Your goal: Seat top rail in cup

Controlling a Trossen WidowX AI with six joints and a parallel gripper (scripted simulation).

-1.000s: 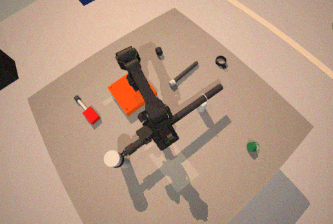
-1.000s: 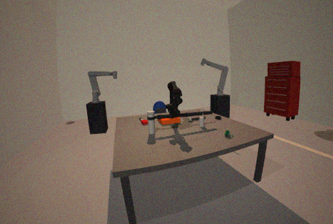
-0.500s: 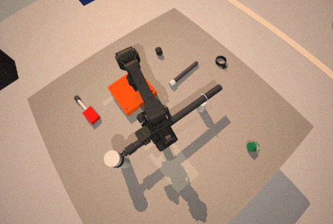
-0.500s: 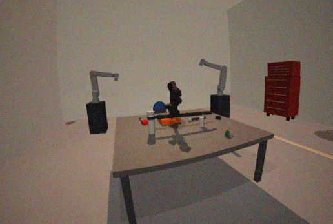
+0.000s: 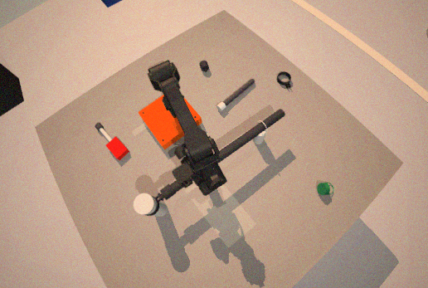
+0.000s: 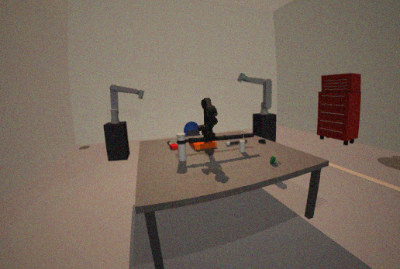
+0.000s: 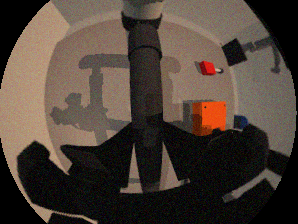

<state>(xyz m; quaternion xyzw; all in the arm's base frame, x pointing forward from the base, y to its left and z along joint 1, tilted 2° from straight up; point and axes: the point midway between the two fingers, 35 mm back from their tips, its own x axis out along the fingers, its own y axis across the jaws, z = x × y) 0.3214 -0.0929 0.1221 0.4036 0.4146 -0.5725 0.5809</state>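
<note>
The dark rail (image 5: 249, 134) (image 6: 232, 137) (image 7: 146, 85) runs level above the table, through the thin loop (image 5: 262, 124) on the short white post (image 6: 243, 147). Its other end meets the dark rail-end cup (image 7: 145, 39) on the big white post (image 5: 144, 203) (image 6: 182, 155). Cup and rail look in line in the wrist view; how deep the end sits is hidden. The black brace band (image 7: 141, 22) (image 6: 181, 141) is high on the post, just under its cap. My gripper (image 7: 146, 123) is shut on the rail, between loop and cup, nearer the cup.
An orange block (image 5: 162, 124) (image 7: 212, 117) lies beside the arm's base. A red block (image 5: 118, 148) (image 7: 207, 68) with a handle, a short dark rod (image 5: 238, 92), a black ring (image 5: 278, 79), a small black cylinder (image 5: 203, 65) and a green piece (image 5: 324, 188) lie around on the table.
</note>
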